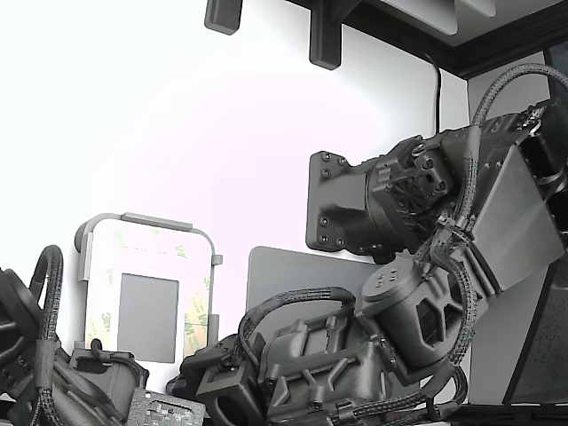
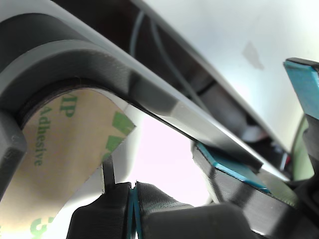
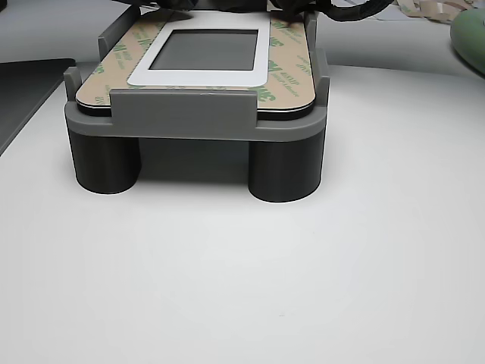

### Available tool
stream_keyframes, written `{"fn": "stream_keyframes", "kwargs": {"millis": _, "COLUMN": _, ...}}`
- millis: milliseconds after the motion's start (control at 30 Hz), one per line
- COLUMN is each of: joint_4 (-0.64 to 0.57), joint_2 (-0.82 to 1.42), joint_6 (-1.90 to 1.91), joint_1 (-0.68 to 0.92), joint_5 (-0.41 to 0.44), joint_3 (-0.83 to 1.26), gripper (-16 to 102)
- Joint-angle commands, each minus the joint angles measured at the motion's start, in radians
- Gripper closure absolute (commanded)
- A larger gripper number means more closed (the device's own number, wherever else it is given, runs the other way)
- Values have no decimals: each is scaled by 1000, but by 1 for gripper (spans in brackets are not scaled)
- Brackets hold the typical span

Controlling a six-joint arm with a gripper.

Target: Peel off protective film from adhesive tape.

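The protective film (image 2: 55, 164) is a tan liner with green logo marks. It covers the adhesive tape that borders a white-rimmed grey rectangle (image 3: 197, 77) held in a grey fixture (image 3: 189, 114). The film also shows in the exterior view (image 1: 197, 319) and the other view (image 3: 284, 68), lying flat around a plain grey rectangle (image 3: 204, 49). In the wrist view my gripper (image 2: 133, 199) sits at a rounded corner of the film, its black fingers (image 2: 164, 209) closed with blue pads touching. I cannot tell whether film lies between them. In the exterior view the arms hide the gripper.
A second blue-padded jaw part (image 2: 304, 84) stands close beside my gripper. A dark grey mat (image 3: 23, 91) lies beside the fixture on the white table (image 3: 303, 265). Loose pale strips (image 3: 428, 10) and a green object (image 3: 471, 38) lie at the back. Bulky arm bodies (image 1: 417, 302) crowd the fixture.
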Motion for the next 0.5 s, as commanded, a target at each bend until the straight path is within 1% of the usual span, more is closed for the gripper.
{"fn": "stream_keyframes", "kwargs": {"millis": 0, "joint_4": -3, "joint_2": 18, "joint_6": -2, "joint_1": -6, "joint_5": 2, "joint_3": -31, "gripper": 97}}
{"fn": "stream_keyframes", "kwargs": {"millis": 467, "joint_4": -23, "joint_2": 12, "joint_6": -11, "joint_1": -6, "joint_5": 2, "joint_3": -23, "gripper": 97}}
